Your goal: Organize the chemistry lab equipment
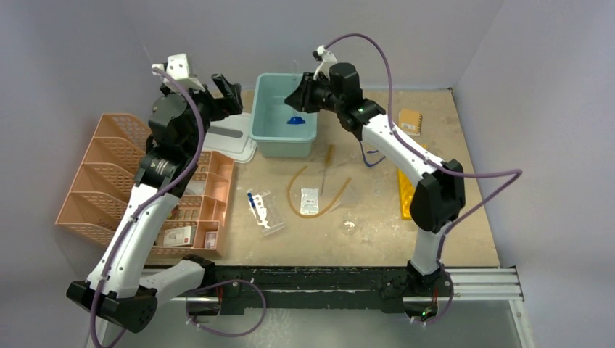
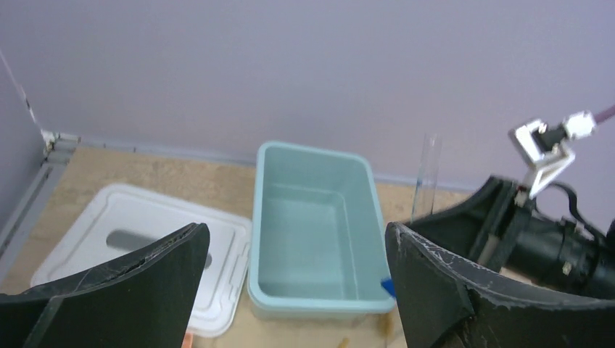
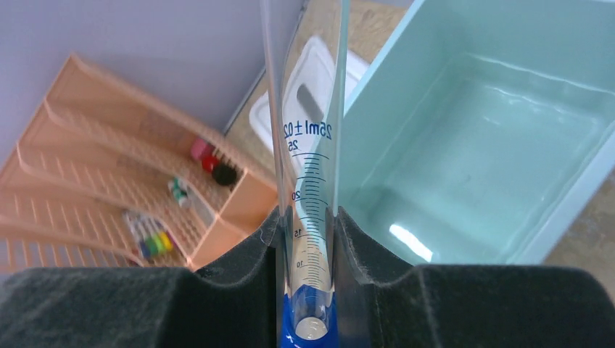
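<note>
A teal plastic bin (image 1: 283,148) sits at the back of the sandy tabletop (image 1: 377,232), with a white lid (image 1: 236,138) lying flat just beside it on the left. Peach slotted trays (image 1: 109,156) fill the left side. A small brown notebook (image 1: 410,121) lies at the far right, and a yellow strip (image 1: 405,194) lies nearer.

The clear cylinder (image 3: 312,181) runs off the top edge of the right wrist view and its blue base is mostly buried between the pads (image 3: 239,268). From the top camera the right gripper (image 1: 294,98) blocks nearly all of it except a blue bit over the teal bin (image 1: 262,130). The left arm (image 1: 138,217) covers a chunk of the peach trays (image 1: 109,145), and whatever's in their compartments is too small to make out, same for the tiny speck (image 1: 349,225) on the table (image 1: 450,239). In the left wrist view, both fingers (image 2: 130,290) of the left gripper (image 2: 297,232) get chopped off at the bottom edge, and one hides a corner of the white lid (image 2: 145,210).
</note>
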Robot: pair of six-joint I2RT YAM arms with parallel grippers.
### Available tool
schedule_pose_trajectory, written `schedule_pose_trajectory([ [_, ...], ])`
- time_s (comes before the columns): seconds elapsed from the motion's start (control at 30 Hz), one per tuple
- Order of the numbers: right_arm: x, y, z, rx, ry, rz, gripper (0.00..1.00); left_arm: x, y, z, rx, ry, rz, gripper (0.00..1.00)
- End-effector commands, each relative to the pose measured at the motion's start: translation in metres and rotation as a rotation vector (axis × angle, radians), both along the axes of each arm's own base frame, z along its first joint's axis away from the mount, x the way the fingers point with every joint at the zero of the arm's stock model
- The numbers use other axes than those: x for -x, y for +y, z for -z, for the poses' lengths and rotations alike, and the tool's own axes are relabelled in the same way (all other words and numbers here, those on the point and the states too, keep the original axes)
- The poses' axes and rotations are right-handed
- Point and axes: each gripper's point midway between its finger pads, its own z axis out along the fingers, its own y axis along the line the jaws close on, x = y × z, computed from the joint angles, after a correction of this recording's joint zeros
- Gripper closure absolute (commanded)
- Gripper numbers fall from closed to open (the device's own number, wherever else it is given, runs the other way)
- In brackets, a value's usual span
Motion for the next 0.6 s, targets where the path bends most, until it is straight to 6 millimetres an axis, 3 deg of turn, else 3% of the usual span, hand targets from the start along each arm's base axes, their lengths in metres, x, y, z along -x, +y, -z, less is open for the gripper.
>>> schedule_pose_trajectory([
  [0.0, -0.040, 0.006, -0.010, -0.098, 0.096, 0.170, 0.88, -0.003, -0.001, 0.046, 0.036, 0.184, -0.026, 0.10],
  [0.07, -0.056, 0.012, -0.002, -0.090, 0.114, 0.206, 0.90, -0.001, -0.004, 0.065, 0.031, 0.258, -0.019, 0.12],
  [0.1, -0.066, 0.016, 0.012, -0.070, 0.132, 0.225, 0.90, 0.000, -0.004, 0.075, 0.031, 0.293, -0.021, 0.12],
  [0.3, -0.088, 0.026, 0.055, 0.057, 0.156, 0.292, 0.90, 0.003, 0.000, 0.118, 0.048, 0.406, -0.067, 0.13],
  [0.57, -0.097, -0.007, 0.105, 0.265, 0.192, 0.434, 0.89, -0.011, -0.008, 0.167, 0.041, 0.553, -0.088, 0.13],
])
